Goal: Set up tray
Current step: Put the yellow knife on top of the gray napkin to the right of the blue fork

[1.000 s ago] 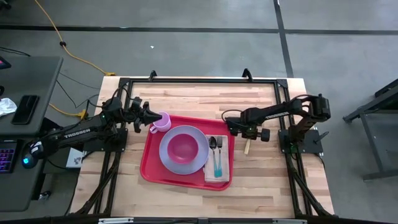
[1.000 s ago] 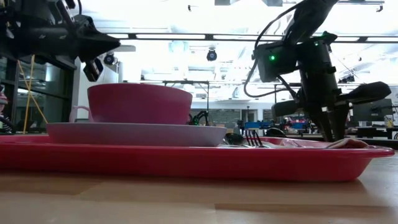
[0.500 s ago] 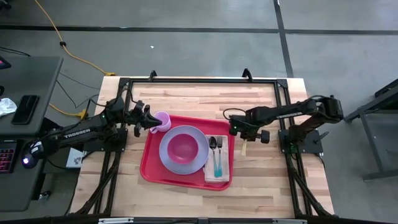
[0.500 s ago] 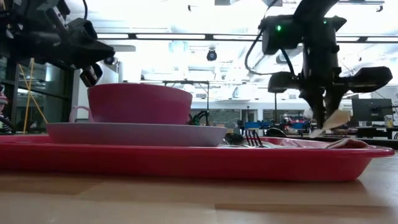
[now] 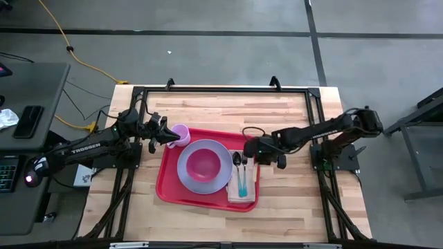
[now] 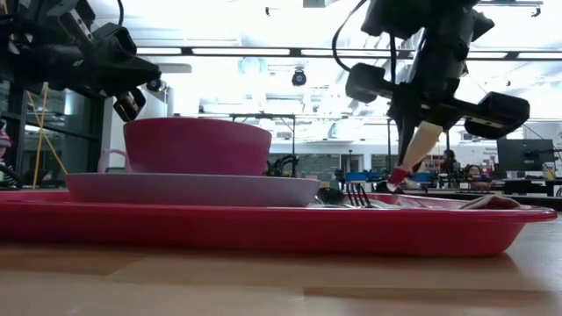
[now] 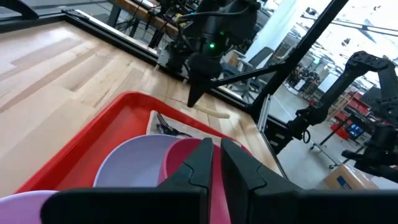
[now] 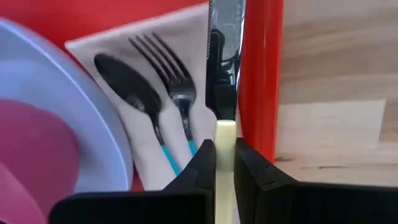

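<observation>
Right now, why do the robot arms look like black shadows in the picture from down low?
In the low view, bright ceiling lights behind the arms glare white, so they show as dark silhouettes; the tray and the bowl keep colour. In the right wrist view, the knife blade shines with reflected light.

From above, my right gripper (image 5: 252,150) and arm are over the knife (image 8: 224,68) I hold, so it cannot be made out for certain there. In the low view the tray (image 6: 263,230) rim hides most of the napkin, spoon and fork. My left wrist view cuts off the purple cup (image 7: 37,198) at its edge.
</observation>
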